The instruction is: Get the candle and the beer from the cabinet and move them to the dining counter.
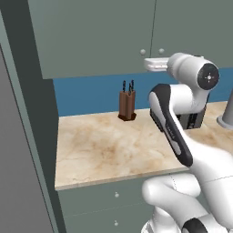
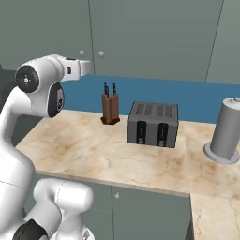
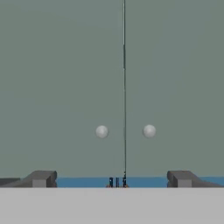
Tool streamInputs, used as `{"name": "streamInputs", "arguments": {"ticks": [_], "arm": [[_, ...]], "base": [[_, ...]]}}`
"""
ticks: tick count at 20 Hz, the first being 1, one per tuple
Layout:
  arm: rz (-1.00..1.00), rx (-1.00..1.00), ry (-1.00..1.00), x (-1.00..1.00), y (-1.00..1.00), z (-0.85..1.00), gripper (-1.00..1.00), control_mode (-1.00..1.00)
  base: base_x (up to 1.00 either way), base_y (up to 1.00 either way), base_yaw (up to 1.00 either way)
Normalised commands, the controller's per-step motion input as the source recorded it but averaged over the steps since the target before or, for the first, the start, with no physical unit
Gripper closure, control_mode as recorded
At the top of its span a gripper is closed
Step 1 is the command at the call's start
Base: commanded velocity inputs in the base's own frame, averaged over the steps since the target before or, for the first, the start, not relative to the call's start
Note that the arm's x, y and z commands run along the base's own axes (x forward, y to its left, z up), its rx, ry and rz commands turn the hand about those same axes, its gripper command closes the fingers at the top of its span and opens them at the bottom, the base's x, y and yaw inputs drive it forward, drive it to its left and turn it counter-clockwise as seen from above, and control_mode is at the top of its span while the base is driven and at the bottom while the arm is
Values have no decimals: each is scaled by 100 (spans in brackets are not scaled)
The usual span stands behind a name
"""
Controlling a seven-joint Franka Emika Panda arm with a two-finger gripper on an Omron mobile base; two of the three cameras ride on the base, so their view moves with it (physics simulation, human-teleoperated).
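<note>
While the two flat doors of the grey-green upper wall cabinet (image 3: 65, 78) stand shut, the white arm's two-finger gripper (image 3: 112, 178) faces their small round knobs (image 3: 102, 131) with its jaws spread wide and holding nothing; below, a brown knife block (image 2: 110, 108) stands on the beige marble worktop (image 2: 93, 150) beside a grey toaster (image 2: 153, 124)

wall: we see a blue wall (image 2: 197, 96) behind the worktop | worktop: a beige marble worktop (image 2: 93, 150) | on it: a brown knife block (image 2: 110, 108) near the back edge, a dark toaster (image 2: 153, 124) beside it, a grey round jar (image 2: 227, 130) by the right edge | below: grey-green drawers (image 1: 104, 205) with small knobs
</note>
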Motion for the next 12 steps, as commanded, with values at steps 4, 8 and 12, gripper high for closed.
{"name": "streamInputs", "arguments": {"ticks": [4, 8, 12], "arm": [[0, 0, 0, 28, 1, -4, -100, -100], [0, 0, 4, 28, 0, 0, -100, -100], [0, 0, 7, 29, 3, 0, -100, -100]], "base": [[0, 0, 0], [0, 0, 0], [0, 0, 0]]}}
